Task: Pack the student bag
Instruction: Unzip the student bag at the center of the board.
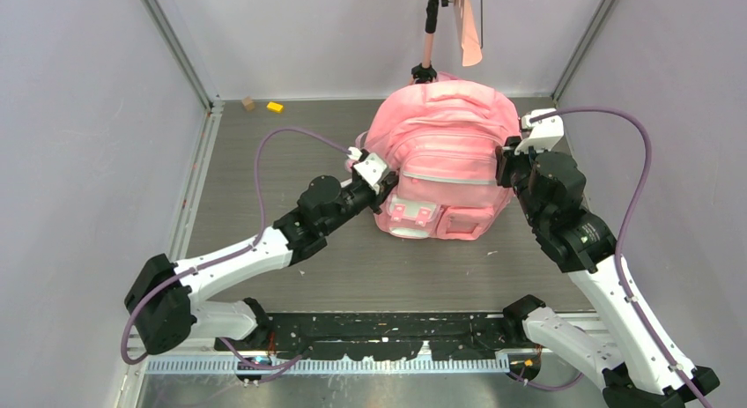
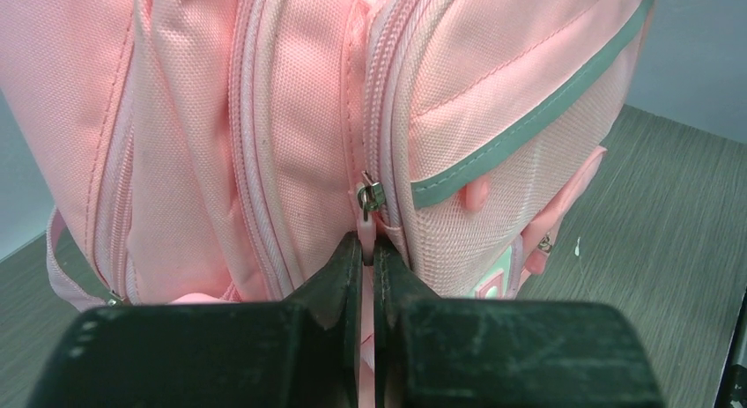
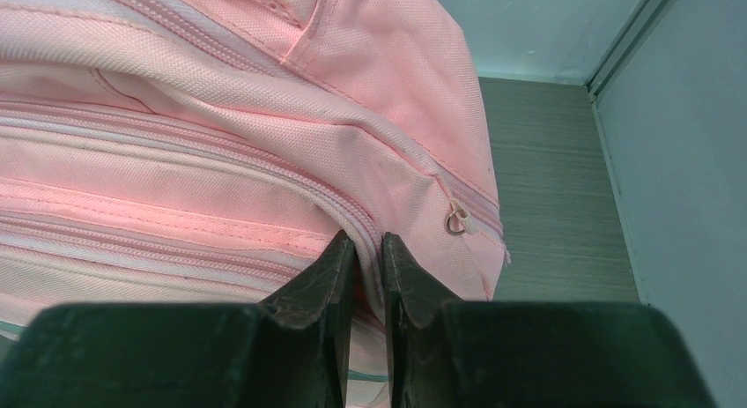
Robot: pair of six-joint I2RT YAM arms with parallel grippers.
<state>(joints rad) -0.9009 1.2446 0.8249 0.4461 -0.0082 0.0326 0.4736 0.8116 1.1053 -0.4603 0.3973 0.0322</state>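
We see the student bag (image 1: 443, 157) lying on the desk (image 1: 291, 126) between the two arms, front pockets up, its zips run closed wherever we can follow them. The left end effector (image 2: 368, 249) is pinched on a pale pink zip pull (image 2: 366, 233) at the bag's left side; the right end effector (image 3: 366, 249) is nipped onto a fold of fabric by a zip at its right side. We judge the packing near its end (contents hidden), perhaps closing up; two small blocks (image 1: 262, 105) lie by the far wall
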